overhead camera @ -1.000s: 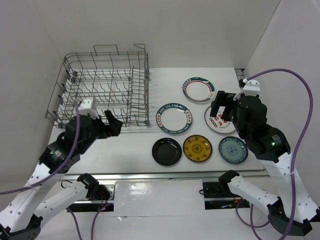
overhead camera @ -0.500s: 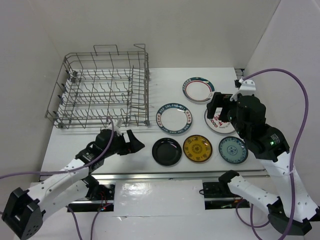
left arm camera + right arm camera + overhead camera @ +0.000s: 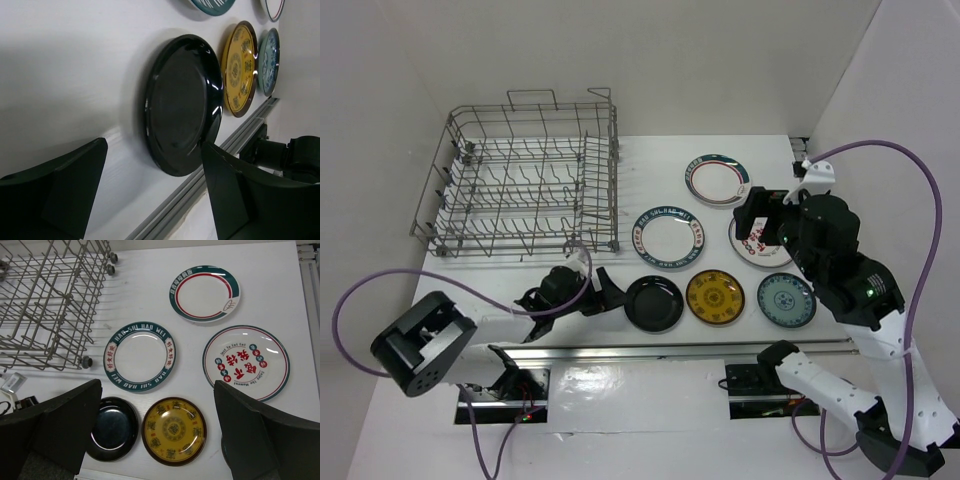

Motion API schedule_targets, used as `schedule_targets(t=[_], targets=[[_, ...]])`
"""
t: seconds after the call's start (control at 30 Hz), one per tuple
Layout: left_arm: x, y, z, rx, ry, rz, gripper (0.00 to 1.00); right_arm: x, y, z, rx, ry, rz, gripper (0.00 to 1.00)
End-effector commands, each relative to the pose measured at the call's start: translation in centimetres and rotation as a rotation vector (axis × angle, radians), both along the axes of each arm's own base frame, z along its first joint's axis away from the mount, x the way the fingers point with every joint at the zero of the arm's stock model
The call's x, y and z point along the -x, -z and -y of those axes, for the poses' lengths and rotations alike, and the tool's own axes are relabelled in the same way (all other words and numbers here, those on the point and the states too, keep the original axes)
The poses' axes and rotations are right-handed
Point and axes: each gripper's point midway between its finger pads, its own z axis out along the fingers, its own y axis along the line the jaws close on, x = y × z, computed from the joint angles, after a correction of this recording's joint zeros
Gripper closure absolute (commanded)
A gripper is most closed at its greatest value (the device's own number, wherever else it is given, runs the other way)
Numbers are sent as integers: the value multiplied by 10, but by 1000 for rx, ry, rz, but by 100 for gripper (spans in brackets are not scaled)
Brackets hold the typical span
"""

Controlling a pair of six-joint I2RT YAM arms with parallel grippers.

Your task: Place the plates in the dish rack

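White walls close the counter on three sides. Seen from above, the dish rack stands at 10 o'clock, close to the left wall. All six plates lie flat on the counter outside it, from the centre toward 3 o'clock.

My right arm covers part of the red-patterned plate in the top view, and only the right wrist camera shows it whole. That camera cuts off the black plate behind one finger, and I cannot find the teal plate there.

The left wrist camera shows the black plate sharply, with the yellow plate beside it at 3 o'clock. The blue-lettered plate and the green and red plate lie further back.

The three small plates sit near the rail at the 6 o'clock edge, so little room is left there. Bare counter lies between rack and plates.

The left gripper lies low, just beside the black plate at its 9 o'clock, jaws apart. I cannot tell if it touches. The right gripper hangs high over the larger plates, jaws also apart.
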Motion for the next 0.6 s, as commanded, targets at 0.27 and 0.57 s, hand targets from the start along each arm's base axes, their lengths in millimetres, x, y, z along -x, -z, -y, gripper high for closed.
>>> schedule_targets(t=[0.27,0.57], targets=[[12,48,14,-69,1,-102,25,-1,-25,-3,-32,-27,95,0],[14,71,16,-68,-28,-161,54,-1,-21,-3,-31,-27,94,0]])
